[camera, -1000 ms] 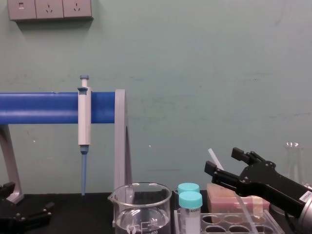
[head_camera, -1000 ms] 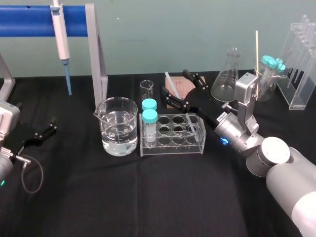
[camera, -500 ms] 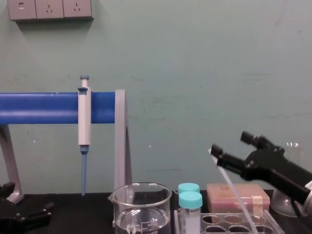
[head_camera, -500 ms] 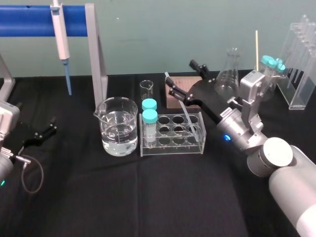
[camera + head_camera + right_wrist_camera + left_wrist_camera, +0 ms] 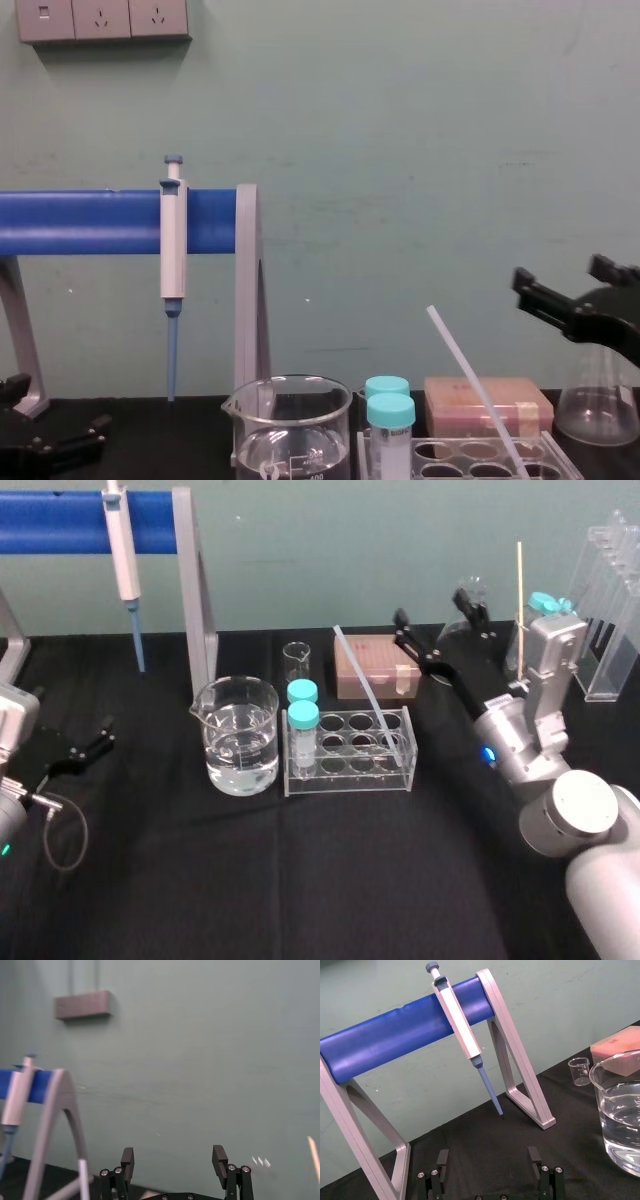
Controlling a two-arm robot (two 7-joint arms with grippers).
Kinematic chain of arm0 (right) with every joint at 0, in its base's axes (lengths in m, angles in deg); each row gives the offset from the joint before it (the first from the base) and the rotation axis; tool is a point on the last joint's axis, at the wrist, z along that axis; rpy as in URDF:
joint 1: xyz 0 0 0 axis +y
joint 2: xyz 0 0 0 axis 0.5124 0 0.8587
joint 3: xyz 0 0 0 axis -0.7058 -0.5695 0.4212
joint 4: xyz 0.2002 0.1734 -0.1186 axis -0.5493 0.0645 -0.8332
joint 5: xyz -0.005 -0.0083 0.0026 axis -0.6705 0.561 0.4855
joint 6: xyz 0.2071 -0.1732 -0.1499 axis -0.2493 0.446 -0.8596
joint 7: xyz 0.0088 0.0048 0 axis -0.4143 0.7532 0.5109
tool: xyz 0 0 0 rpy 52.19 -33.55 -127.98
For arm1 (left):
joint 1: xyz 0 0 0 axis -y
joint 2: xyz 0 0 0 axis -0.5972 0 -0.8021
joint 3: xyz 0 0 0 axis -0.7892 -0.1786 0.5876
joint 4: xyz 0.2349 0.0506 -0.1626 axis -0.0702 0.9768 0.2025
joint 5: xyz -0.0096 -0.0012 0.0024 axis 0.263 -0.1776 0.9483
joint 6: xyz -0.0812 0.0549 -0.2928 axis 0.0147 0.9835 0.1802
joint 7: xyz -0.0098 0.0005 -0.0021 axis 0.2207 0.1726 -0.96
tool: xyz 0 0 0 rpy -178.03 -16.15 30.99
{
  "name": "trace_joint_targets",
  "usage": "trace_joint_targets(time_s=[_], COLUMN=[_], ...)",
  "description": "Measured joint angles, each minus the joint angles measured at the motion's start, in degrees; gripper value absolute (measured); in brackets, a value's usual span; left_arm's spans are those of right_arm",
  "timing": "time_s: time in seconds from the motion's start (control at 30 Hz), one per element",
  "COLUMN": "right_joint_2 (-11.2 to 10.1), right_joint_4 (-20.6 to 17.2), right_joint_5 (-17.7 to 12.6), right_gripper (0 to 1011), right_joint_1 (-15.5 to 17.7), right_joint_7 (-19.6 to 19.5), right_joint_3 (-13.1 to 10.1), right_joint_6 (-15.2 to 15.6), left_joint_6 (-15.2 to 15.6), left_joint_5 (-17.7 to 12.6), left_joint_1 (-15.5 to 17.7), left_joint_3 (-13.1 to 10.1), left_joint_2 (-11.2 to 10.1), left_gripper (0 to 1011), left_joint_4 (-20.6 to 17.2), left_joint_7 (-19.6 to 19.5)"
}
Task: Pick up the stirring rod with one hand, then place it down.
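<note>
Our right gripper [image 5: 430,605] has pulled back rightward, fingers spread and empty. The stirring rod [image 5: 362,685] now leans alone in the tube rack [image 5: 345,765], so the placing looks done. Our left gripper [image 5: 85,745] sits parked, fingers spread.

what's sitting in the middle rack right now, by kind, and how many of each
capped tubes: 2
stirring rod: 1
total: 3
</note>
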Motion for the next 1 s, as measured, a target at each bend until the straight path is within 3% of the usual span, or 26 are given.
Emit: trace_joint_targets(time_s=[0.2, 0.43, 1.0], right_joint_2=[0.41, 0.71, 0.81], right_joint_4=[-3.44, -4.01, -3.62], right_joint_5=[-0.30, -0.40, -0.65], right_gripper=[1003, 1003, 1003], right_joint_1=[2.84, 3.90, 3.88], right_joint_7=[-2.42, -3.74, -3.49], right_joint_3=[-2.04, -2.91, -3.18], right_joint_6=[7.00, 11.84, 12.77], left_joint_6=[0.00, 0.00, 0.00], left_joint_5=[0.00, 0.00, 0.00], left_joint_1=[0.00, 0.00, 0.00], left_joint_3=[0.00, 0.00, 0.00], left_joint_2=[0.00, 0.00, 0.00], left_gripper=[1000, 1000, 1000], left_joint_4=[0.00, 0.00, 0.00], left_joint_7=[0.00, 0.00, 0.00])
